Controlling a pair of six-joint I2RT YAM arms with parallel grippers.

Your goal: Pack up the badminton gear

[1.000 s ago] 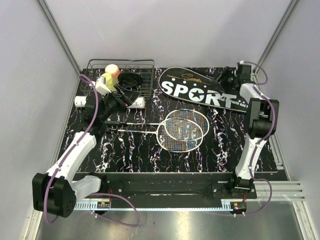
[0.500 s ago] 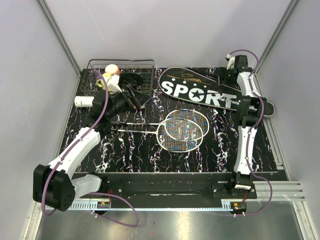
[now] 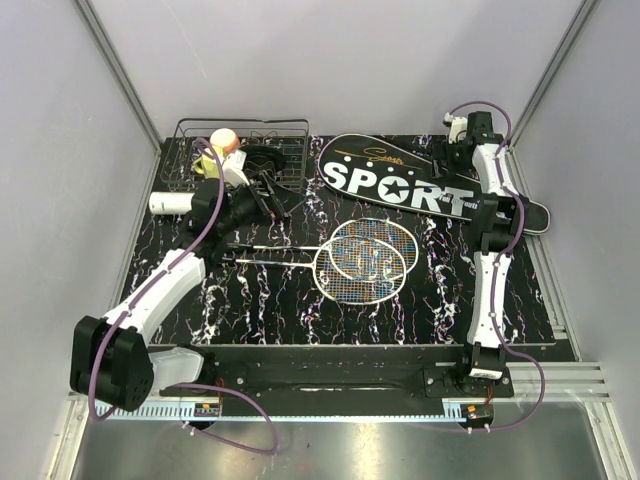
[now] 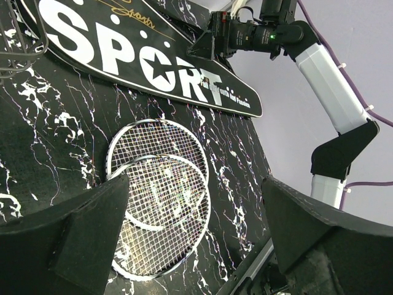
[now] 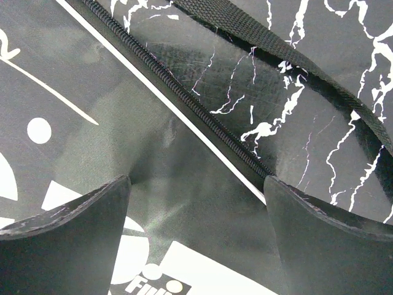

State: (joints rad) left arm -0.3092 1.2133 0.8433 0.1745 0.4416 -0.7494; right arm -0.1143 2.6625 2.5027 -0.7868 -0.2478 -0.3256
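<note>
The left arm [image 3: 165, 285] is being held stretched forward and inward from its base, with the wrist being turned toward the right side. The left gripper [image 3: 262, 188] is being held with its jaws wide apart, and nothing is being gripped between its fingers [image 4: 86, 233]. The right arm [image 3: 495, 260] is being held extended almost straight away from its base, its wrist being bent leftward. The right gripper [image 3: 447, 160] is being held spread wide and pointing down, with nothing being clasped.

Two rackets [image 3: 342, 282], one bag [image 3: 400, 180], one white tube [image 3: 163, 203], one basket [image 3: 240, 123]
</note>
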